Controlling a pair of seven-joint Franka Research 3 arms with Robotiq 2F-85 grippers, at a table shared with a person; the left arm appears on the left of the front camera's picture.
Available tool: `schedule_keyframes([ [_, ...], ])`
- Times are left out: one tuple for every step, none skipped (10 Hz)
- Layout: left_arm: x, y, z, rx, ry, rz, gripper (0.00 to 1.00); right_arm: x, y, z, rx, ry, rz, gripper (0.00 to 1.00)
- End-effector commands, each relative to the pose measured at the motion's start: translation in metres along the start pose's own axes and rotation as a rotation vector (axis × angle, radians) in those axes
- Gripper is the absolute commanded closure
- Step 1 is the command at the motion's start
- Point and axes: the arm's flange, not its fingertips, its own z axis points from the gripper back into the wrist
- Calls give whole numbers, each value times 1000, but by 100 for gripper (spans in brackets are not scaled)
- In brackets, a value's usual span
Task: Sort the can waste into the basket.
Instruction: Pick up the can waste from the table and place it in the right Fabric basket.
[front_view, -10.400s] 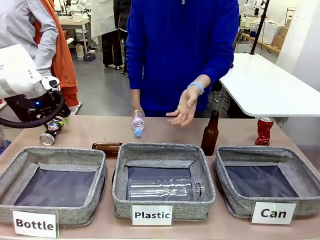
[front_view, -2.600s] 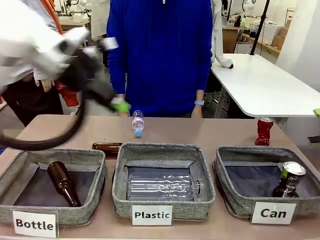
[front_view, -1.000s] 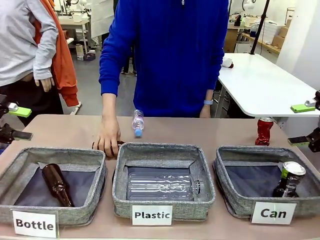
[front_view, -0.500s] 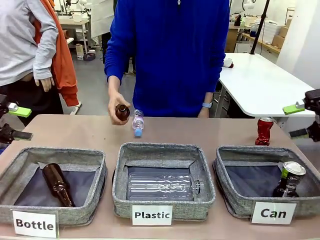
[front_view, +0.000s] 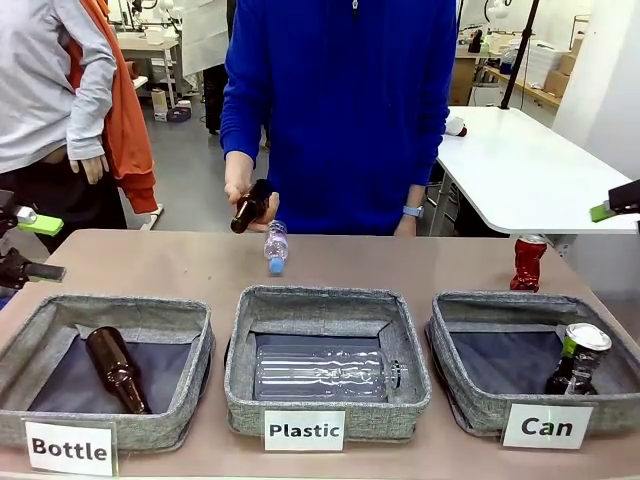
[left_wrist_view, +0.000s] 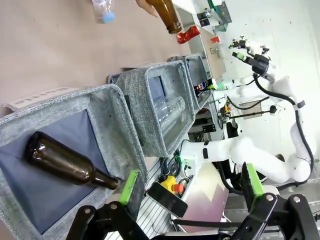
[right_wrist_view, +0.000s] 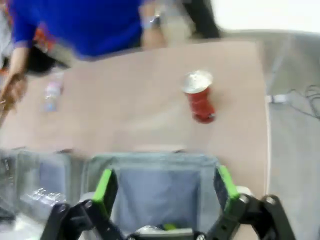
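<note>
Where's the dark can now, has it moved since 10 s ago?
Yes. The dark can went right: it was behind the Bottle basket, near that basket's far left corner, and now it leans inside the Can basket.

Dark can (front_view: 578, 358) gone from left pincer (front_view: 45, 247); now leaning in Can basket (front_view: 470, 400). Upright brown bottle gone from surface (front_view: 400, 265); brown bottle (front_view: 115, 368) now lies in Bottle basket (front_view: 100, 305). Left pincer back at left edge, empty, fingers apart. Person's hand (front_view: 243, 192) has lifted second brown bottle (front_view: 250, 206) from behind Plastic basket (front_view: 330, 300), holds it tilted in air. Right pincer (front_view: 612, 205) at right edge.
</note>
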Motion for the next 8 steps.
schedule_keyframes([
  [-2, -1, 3, -5, 11, -6, 0, -1, 16, 0, 116, 84, 25, 0],
  [-2, -1, 3, -5, 11, -6, 0, -1, 16, 0, 116, 84, 25, 0],
  [-2, -1, 3, -5, 11, -6, 0, -1, 16, 0, 116, 84, 25, 0],
  [0, 0, 0, 0, 0, 0, 0, -4, 4, -4, 24, 28, 11, 0],
  [-4, -30, 31, 82, 47, -90, 0, 8, -18, -13, 111, 51, 24, 0],
  [-4, -35, 74, 124, 51, -83, 0, 17, -46, -24, 232, 14, 123, 0],
  [-6, -30, 126, 160, 39, -25, 0, 20, -74, -40, 277, 21, 277, 0],
  [-17, -27, 162, 206, -21, -11, 0, 21, -95, -55, 371, 19, 374, 0],
])
